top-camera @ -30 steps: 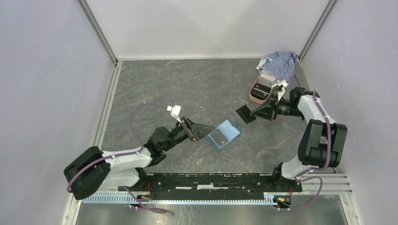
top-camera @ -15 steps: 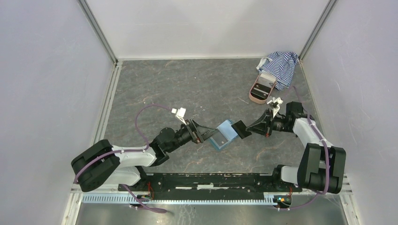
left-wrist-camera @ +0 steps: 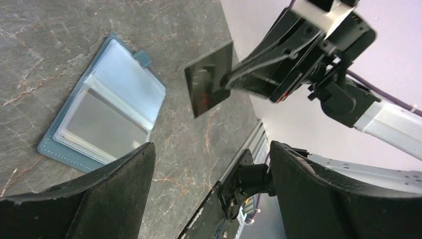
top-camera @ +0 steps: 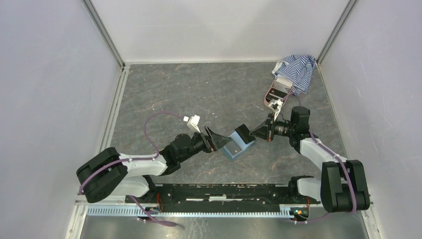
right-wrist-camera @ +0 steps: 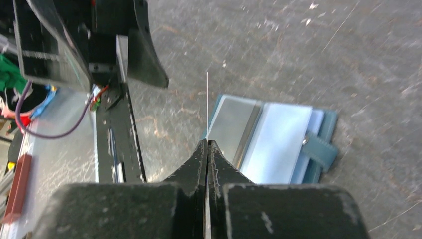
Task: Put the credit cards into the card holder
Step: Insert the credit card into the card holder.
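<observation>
The card holder [top-camera: 239, 148] lies open on the table, teal outside and pale blue inside, snap tab [right-wrist-camera: 321, 152] to one side. My right gripper [top-camera: 257, 132] is shut on a dark grey credit card [top-camera: 244, 133], held on edge well above the holder's far side. In the right wrist view the credit card [right-wrist-camera: 207, 107] is a thin vertical line rising from the gripper [right-wrist-camera: 207, 144] over the card holder [right-wrist-camera: 283, 139]. My left gripper [top-camera: 219, 141] is open and empty well above the holder's left edge. From the left wrist, the gripper [left-wrist-camera: 211, 152] frames the card holder [left-wrist-camera: 107, 114] and the credit card [left-wrist-camera: 209, 79].
A pink oval case [top-camera: 275, 92] and a blue-white striped cloth [top-camera: 297, 67] sit at the back right corner. White walls close in the table on three sides. The black base rail [top-camera: 224, 191] runs along the near edge.
My right arm has moved slightly left and toward the base rail, carrying the dark card from beside the holder to above it. My left gripper has crept toward the holder and narrowed slightly.
</observation>
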You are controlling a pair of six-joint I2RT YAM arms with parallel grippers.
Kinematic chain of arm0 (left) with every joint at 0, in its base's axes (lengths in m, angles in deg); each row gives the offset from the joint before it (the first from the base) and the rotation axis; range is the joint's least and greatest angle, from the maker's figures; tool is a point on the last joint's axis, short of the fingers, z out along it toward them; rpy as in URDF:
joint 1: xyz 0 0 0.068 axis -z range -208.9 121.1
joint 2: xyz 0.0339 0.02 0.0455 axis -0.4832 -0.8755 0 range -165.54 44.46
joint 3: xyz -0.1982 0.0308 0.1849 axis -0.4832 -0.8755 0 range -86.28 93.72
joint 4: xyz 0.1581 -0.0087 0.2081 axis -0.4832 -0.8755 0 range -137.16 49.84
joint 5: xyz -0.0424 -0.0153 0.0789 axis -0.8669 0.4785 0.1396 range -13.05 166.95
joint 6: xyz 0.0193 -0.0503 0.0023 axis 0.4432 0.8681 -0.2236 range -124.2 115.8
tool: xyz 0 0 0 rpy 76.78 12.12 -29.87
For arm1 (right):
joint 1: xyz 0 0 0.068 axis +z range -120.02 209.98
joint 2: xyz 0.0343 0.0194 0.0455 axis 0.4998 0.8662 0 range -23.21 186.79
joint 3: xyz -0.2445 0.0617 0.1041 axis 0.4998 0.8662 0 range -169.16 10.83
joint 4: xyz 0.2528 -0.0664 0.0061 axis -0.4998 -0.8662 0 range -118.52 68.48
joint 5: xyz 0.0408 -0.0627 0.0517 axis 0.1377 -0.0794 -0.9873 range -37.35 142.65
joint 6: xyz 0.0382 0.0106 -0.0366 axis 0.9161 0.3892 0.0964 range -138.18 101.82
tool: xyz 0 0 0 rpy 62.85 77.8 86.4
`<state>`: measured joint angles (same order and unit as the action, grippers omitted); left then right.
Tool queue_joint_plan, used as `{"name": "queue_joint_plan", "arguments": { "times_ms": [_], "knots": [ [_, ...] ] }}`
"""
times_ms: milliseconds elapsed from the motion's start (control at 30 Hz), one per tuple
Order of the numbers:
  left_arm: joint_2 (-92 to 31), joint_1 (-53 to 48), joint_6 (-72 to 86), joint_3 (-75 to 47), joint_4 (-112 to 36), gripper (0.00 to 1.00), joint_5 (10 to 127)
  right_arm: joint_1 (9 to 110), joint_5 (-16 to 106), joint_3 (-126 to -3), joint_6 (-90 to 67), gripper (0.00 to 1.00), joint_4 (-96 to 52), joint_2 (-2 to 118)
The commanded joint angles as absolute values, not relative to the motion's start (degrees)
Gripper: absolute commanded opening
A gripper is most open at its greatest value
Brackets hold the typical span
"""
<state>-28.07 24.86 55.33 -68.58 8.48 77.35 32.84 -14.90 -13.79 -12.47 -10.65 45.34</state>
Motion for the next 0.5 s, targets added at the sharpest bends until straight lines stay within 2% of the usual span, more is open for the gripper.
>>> {"name": "queue_joint_plan", "arguments": {
  "times_ms": [0,200,467],
  "knots": [
    [-30.1,25.1,55.2,-66.1,7.1,0.89,79.0,35.0,-10.3,-17.1,2.2,0.0,6.6,48.5],
    [-33.6,25.1,55.5,-66.1,8.5,0.83,78.1,37.7,-9.9,-14.8,8.8,0.0,16.7,53.6],
    [-38.1,25.1,55.6,-65.6,9.5,0.68,78.0,37.7,-10.0,-13.9,10.0,0.0,16.7,58.8]
  ]
}}
